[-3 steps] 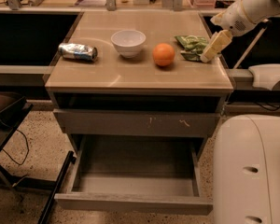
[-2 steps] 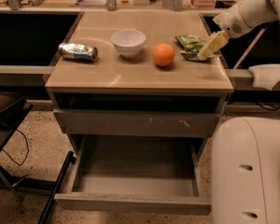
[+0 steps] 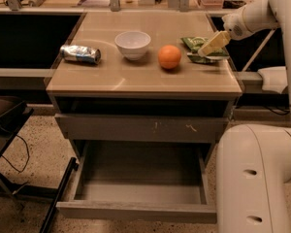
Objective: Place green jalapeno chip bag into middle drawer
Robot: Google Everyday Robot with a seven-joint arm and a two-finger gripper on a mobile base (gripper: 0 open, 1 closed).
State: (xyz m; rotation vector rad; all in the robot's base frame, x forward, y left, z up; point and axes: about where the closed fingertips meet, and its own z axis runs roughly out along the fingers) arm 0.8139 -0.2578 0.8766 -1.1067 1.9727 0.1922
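1. At the far left of the tan tabletop (image 3: 111, 79) a crushed silver can (image 3: 81, 54) lies on its side, well apart from everything else.
2. Next comes a white bowl (image 3: 133, 43), upright, and just to its right an orange (image 3: 169, 57), near the bowl but not touching it.
3. The green jalapeno chip bag (image 3: 190, 42) lies flat at the table's right rear, just beside the orange – the fruit sits between it and the bowl.
4. The gripper (image 3: 204, 50) reaches in from the right on the white arm (image 3: 252, 18), slanting down and leftward, with its pale tip over the bag's right half. It seems to touch the foil; it is not clenched on the bag.
5. Below the tabletop, a grey drawer front with whitish scratch marks (image 3: 140, 127) is closed.
6. Under that, the middle drawer (image 3: 136, 211) is pulled far out, its grey floor bare – it lies well below and forward of the bag.
7. At the lower right the robot's white body (image 3: 257, 178) stands just beside the open drawer's right corner.
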